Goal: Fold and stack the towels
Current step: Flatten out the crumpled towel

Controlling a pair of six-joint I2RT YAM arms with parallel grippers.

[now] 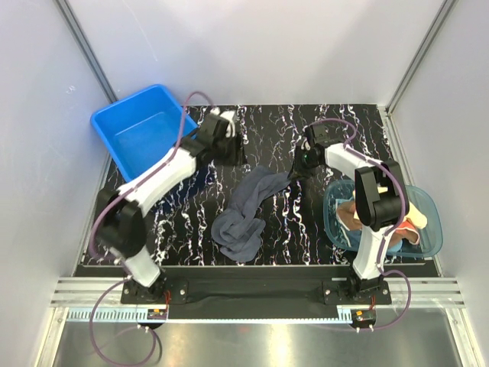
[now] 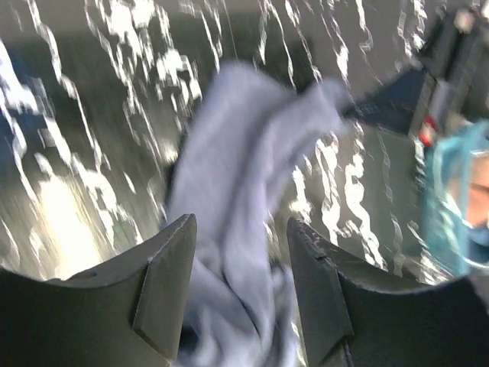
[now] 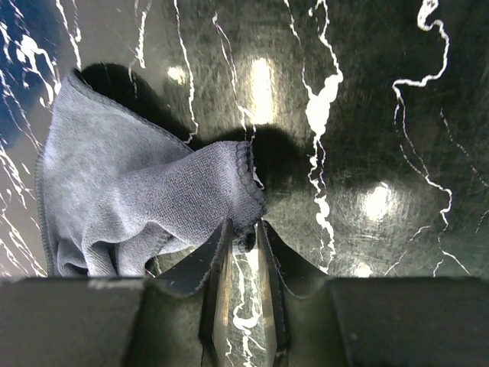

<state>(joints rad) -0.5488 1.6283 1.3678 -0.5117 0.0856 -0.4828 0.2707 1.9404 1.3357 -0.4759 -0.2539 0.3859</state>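
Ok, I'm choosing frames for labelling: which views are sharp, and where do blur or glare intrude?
Top external: sharp, evenly lit, the grey towel clear. Left wrist: motion-blurred, towel smeared, a glare patch on the table at left. Right wrist: sharp, towel weave visible, light reflections on the table.

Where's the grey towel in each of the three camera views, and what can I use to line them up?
Top external: grey towel lies crumpled mid-table, between the two arms.
Left wrist: grey towel fills the centre, running from upper middle down to the bottom edge.
Right wrist: grey towel takes the left half, one corner pointing to the centre.
Shared landmark: the black white-veined table top under it.
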